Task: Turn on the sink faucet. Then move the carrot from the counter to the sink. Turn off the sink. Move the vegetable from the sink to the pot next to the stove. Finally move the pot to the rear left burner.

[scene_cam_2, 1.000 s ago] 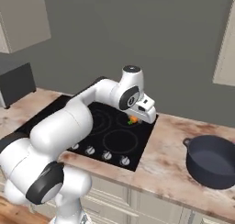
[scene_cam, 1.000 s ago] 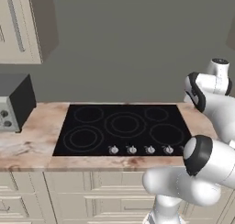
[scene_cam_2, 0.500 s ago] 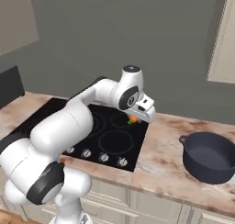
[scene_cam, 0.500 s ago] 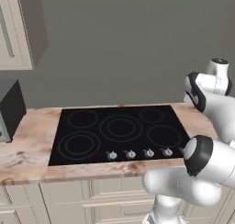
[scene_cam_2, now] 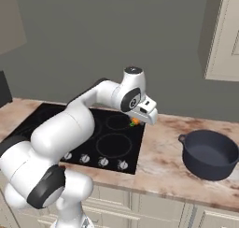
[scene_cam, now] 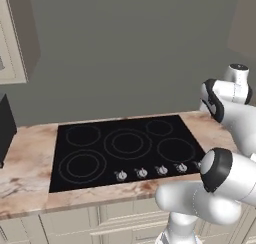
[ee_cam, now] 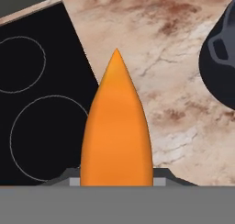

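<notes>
Carrying step: hand [scene_cam_2: 140, 120] clamped on carrot [ee_cam: 116, 131], mid-frame over the stove's right edge. Next, travel right to the pot [scene_cam_2: 209, 153] at lower right, then release inside.

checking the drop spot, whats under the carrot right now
In the hand view, the carrot, held in the gripper, hangs over the stove edge and the counter. The pot sits off to one side. What lies directly beneath the carrot is covered.
</notes>
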You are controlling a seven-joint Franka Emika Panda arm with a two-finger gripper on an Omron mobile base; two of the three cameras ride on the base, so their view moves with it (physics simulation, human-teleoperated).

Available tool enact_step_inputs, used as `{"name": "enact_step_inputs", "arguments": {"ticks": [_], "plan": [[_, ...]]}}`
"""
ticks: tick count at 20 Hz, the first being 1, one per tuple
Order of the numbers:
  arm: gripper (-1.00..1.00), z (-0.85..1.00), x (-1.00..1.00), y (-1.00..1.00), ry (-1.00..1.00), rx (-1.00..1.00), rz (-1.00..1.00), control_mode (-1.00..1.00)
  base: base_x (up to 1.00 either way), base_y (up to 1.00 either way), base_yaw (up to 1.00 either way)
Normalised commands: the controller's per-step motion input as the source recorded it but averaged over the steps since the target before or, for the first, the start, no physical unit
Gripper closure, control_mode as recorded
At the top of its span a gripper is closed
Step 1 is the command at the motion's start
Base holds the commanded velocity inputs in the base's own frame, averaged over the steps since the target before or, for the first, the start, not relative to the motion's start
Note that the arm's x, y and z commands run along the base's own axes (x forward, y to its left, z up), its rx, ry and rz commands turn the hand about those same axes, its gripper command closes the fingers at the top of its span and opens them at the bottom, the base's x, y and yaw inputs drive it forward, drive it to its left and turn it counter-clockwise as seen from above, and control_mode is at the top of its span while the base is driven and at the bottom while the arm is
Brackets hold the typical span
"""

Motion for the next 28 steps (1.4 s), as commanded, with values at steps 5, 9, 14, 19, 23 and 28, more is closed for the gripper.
{"name": "enact_step_inputs", "arguments": {"ticks": [5, 9, 14, 19, 23, 28], "plan": [[1.0, 0.0, 0.0, 0.0, 0.0, 0.0, 0.0, 1.0, 0.14, 0.02, -0.07], [1.0, -0.08, 0.0, -0.34, -0.01, 0.0, -0.03, -1.0, 0.0, 0.0, 0.0], [1.0, 0.0, 0.04, -0.67, 0.0, 0.0, -0.11, -1.0, 0.0, 0.0, 0.0], [1.0, 0.0, 0.02, -0.73, 0.0, 0.0, -0.12, -1.0, 0.0, 0.0, 0.0], [1.0, -0.12, -0.03, -0.74, 0.0, 0.0, -0.14, -1.0, 0.0, 0.0, 0.0], [1.0, -0.25, -0.09, -0.73, 0.0, 0.0, -0.12, -1.0, 0.0, 0.0, 0.0]]}}
